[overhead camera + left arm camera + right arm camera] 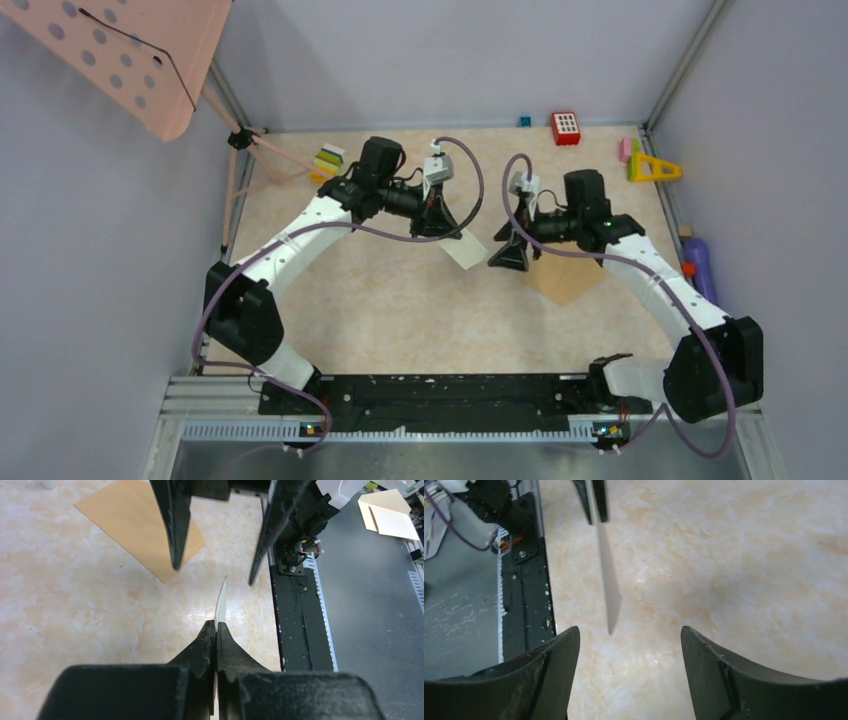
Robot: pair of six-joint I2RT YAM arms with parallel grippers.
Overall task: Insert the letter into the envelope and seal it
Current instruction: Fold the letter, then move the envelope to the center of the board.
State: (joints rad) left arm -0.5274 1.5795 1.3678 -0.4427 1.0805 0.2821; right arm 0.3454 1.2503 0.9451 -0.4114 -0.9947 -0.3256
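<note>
My left gripper [441,228] is shut on the letter [466,249], a pale off-white sheet held above the table. In the left wrist view the sheet [221,600] shows edge-on, rising from the closed fingertips of the left gripper [216,626]. My right gripper [508,257] is open and empty, facing the letter's free end from close by. In the right wrist view the letter [609,580] hangs edge-on just ahead of the open right gripper [629,635], nearer its left finger. The tan envelope [566,281] lies flat on the table under the right arm; it also shows in the left wrist view [135,525].
A red block [565,128], a yellow triangle [652,168] and green-yellow blocks [328,160] lie along the back wall. A purple bottle [700,265] lies at the right edge. A pink perforated stand [130,50] leans at the back left. The black base rail [430,395] runs along the near edge.
</note>
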